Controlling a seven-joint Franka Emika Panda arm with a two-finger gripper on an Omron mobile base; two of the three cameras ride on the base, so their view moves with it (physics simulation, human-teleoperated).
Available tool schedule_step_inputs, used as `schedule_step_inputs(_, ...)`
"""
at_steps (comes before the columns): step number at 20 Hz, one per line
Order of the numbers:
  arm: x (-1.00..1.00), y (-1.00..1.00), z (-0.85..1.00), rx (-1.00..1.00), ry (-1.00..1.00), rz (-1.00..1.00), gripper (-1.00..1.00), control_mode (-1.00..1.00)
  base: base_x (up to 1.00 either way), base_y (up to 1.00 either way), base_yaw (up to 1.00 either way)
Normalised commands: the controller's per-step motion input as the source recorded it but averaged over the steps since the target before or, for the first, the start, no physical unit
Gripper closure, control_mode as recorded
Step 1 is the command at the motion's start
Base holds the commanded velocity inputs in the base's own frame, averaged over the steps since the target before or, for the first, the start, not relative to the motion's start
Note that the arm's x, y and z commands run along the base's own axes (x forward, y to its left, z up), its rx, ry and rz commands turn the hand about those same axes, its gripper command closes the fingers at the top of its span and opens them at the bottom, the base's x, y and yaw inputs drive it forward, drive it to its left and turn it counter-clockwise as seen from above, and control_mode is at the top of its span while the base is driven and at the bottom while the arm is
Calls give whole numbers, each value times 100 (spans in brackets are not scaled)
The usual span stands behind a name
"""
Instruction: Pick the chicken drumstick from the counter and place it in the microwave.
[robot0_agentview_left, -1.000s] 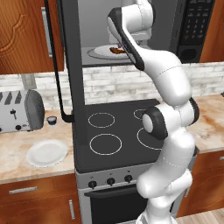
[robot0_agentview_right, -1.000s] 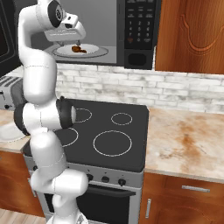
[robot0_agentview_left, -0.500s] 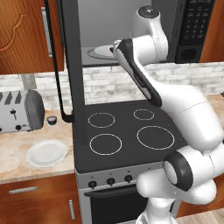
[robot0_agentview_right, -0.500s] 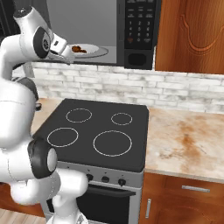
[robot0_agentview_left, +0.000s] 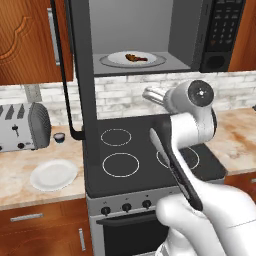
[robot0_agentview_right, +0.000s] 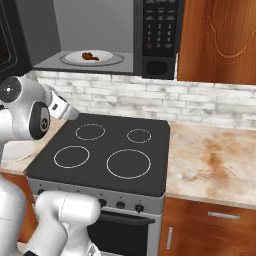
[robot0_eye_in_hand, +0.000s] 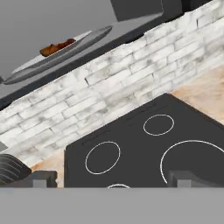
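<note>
Up in the microwave, the chicken drumstick lies well above the wide-open, empty jaws.

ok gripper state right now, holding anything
Gripper: open, holding nothing. The chicken drumstick lies on the turntable inside the microwave.

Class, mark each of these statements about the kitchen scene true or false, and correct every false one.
1. The chicken drumstick lies on the turntable inside the microwave. True.
2. The microwave door is shut. False: it stands open.
3. The gripper holds the drumstick. False: it is open and empty, above the stovetop.
4. A white plate sits on the counter near the toaster. True.
</note>
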Motion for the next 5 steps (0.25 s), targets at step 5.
schedule_step_inputs(5, -100, 0, -99, -1, 7, 11, -100, -100, 0, 0, 0)
